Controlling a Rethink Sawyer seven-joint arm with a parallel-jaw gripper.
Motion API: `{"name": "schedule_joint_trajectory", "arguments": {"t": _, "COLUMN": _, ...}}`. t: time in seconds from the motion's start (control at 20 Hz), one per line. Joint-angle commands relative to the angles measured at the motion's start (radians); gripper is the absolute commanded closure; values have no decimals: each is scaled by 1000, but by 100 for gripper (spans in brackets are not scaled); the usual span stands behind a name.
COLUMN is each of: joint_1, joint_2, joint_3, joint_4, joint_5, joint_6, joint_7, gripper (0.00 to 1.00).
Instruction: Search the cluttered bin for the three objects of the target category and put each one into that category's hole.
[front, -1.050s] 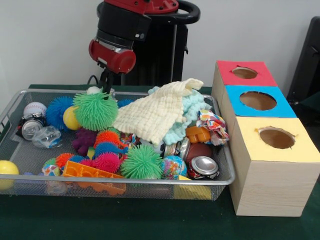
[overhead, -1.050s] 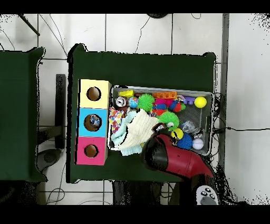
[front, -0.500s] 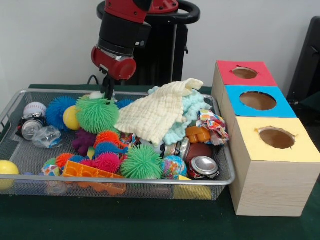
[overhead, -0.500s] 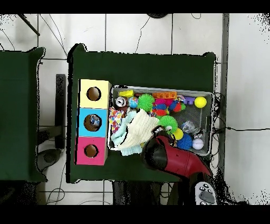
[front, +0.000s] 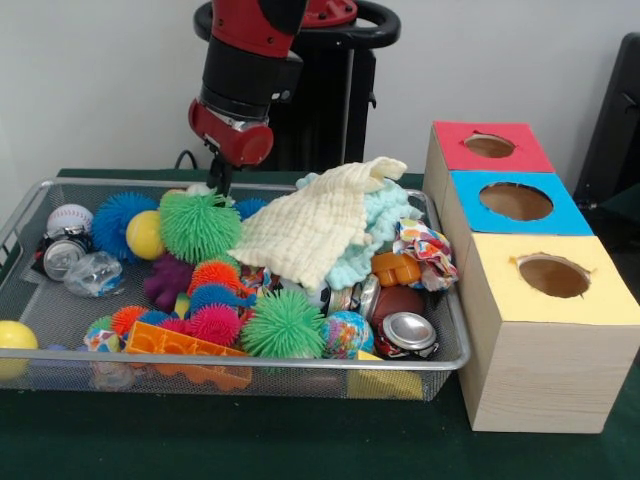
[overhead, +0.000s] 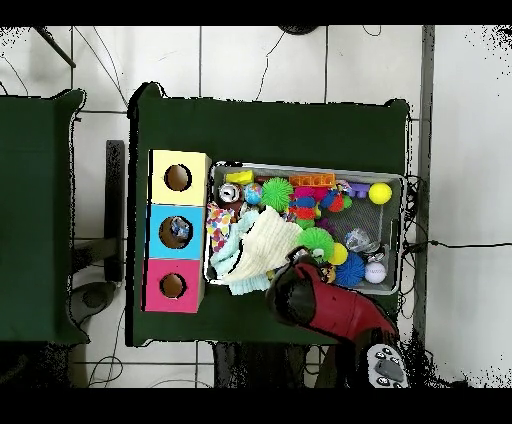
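Observation:
A wire mesh bin (front: 250, 362) is piled with mixed toys. A large green spiky ball (front: 200, 225) lies at its back left, also visible from overhead as the green spiky ball (overhead: 318, 240). My gripper (front: 217, 185) reaches down right behind the top of this ball, partly hidden by it. In the overhead view the red arm (overhead: 325, 305) covers the gripper. Three boxes with holes stand beside the bin: red (front: 455, 150), blue (front: 470, 205), yellow (front: 590, 300).
A cream cloth (front: 310, 225) drapes over the middle of the pile. Another green spiky ball (front: 283, 325), a blue spiky ball (front: 115, 220), a yellow ball (front: 145, 235), a baseball (front: 68, 217), crushed cans (front: 408, 333) and an orange block (front: 185, 350) fill the bin.
The arm has shifted slightly right and lower, and the large green spiky ball has moved a little to the right with it.

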Motion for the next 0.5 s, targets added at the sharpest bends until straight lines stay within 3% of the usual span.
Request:
{"name": "schedule_joint_trajectory", "arguments": {"t": 0.05, "joint_1": -19, "joint_2": 37, "joint_3": 52, "joint_4": 43, "joint_5": 34, "joint_6": -15, "joint_7": 138, "gripper": 0}}
{"name": "schedule_joint_trajectory", "arguments": {"t": 0.5, "joint_1": -26, "joint_2": 25, "joint_3": 51, "joint_4": 28, "joint_5": 54, "joint_6": 15, "joint_7": 138, "gripper": 0}}
